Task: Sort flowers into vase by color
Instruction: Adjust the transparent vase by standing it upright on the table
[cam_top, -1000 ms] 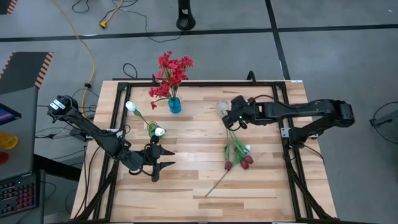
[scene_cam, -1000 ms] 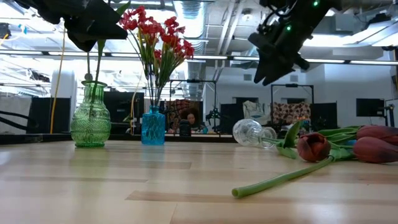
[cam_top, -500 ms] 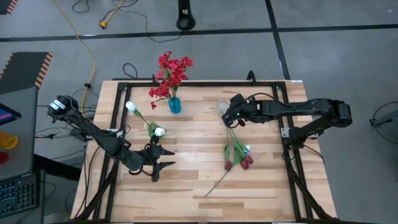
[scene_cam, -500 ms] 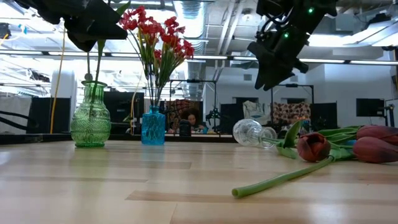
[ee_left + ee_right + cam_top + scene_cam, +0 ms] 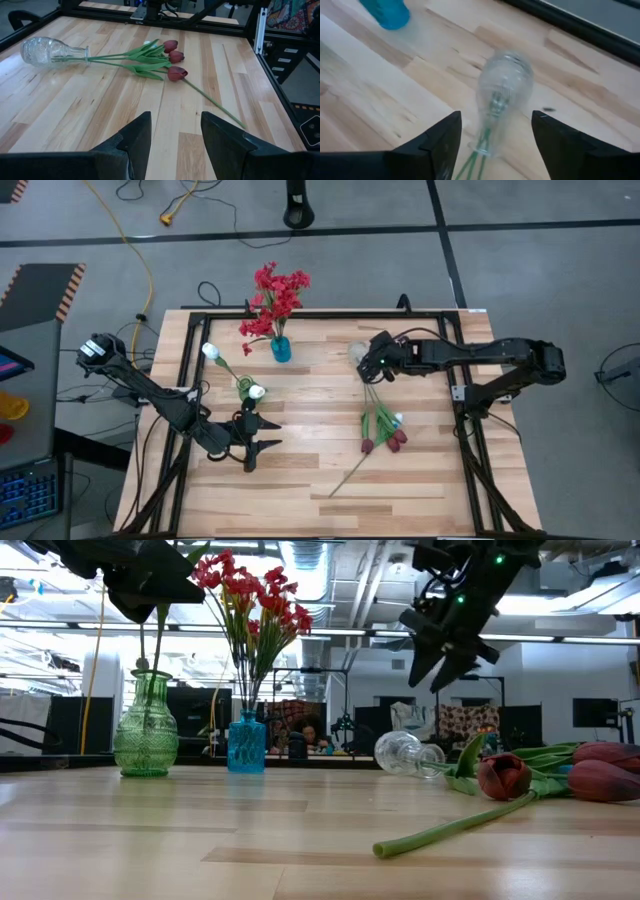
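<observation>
We see the maroon tulips (image 5: 383, 438) lying on the pale wooden counter (image 5: 310, 470), their thin green stems running into a clear ribbed glass vase (image 5: 358, 353) that lies on its side. The right pincer (image 5: 374, 366) hovers above that vase, fingers spread wide, grasping nothing. Red blossoms (image 5: 275, 298) stand in a small blue vase (image 5: 281, 349); white tulips (image 5: 212, 352) stand in a green one (image 5: 145, 734). The left pincer (image 5: 262, 439) waits released, empty.
</observation>
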